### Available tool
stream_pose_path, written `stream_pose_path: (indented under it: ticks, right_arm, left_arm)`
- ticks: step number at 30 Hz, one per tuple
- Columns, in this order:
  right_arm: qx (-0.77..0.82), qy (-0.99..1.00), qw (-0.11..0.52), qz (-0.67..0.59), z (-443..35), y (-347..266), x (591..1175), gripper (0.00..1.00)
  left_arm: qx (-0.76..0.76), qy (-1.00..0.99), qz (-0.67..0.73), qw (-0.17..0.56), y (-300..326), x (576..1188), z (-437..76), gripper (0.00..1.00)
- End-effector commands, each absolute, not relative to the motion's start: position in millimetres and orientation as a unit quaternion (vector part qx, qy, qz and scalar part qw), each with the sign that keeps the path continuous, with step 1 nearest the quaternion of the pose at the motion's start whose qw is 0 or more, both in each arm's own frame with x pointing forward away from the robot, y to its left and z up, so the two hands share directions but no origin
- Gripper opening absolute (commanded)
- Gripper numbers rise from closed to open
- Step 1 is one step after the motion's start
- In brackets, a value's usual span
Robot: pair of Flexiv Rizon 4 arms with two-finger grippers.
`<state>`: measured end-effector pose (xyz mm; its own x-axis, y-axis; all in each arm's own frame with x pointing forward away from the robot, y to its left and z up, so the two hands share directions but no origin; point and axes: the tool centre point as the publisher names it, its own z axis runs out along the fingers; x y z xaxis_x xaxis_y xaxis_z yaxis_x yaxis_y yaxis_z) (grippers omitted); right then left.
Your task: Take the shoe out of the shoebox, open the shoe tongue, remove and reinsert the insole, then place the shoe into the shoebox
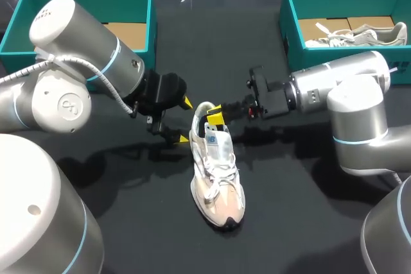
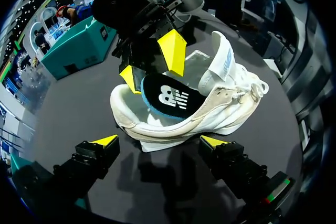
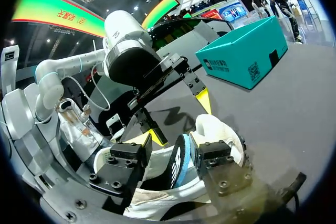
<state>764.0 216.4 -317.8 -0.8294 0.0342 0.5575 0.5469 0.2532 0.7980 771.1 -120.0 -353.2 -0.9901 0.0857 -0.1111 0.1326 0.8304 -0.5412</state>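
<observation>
In the head view, the shoe [image 1: 217,174] lies in the middle of the table [image 1: 308,222], out of its box. My left gripper [image 1: 185,120] sits just left of the heel, spread wide and holding nothing. My right gripper [image 1: 216,115] is at the heel opening. I count two boxes: the left box [image 1: 19,24] at the upper left and the right box [image 1: 292,17] at the upper right. A second shoe [image 1: 359,35] lies in the right box.

In the left wrist view, one dark insole [image 2: 168,98] sticks up out of the heel, half in and half out. My right gripper [image 2: 149,64] is right at its raised end. My left gripper [image 2: 157,141] is open, with the shoe [image 2: 231,103] just ahead of it.

In the right wrist view, the insole [image 3: 180,169] stands between my right gripper's [image 3: 170,156] fingers. It seems to touch one finger, with a gap at the other, so I call that gripper open.

I think this is the insole step. Next, the right fingers need to close on the insole while the left gripper steadies the heel.
</observation>
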Motion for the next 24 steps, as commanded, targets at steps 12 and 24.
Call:
stream_pose_path:
  ticks: [12, 24]
  right_arm:
    - [-0.201, -0.77, 0.222, -0.563, -318, 210, 776, 0.46]
    - [-0.198, -0.771, 0.222, -0.563, -313, 208, 769, 0.46]
  left_arm:
    - [0.069, 0.956, -0.281, 0.043, -101, 767, -340, 1.0]
    - [0.073, 0.957, -0.277, 0.045, -95, 766, -335, 1.0]
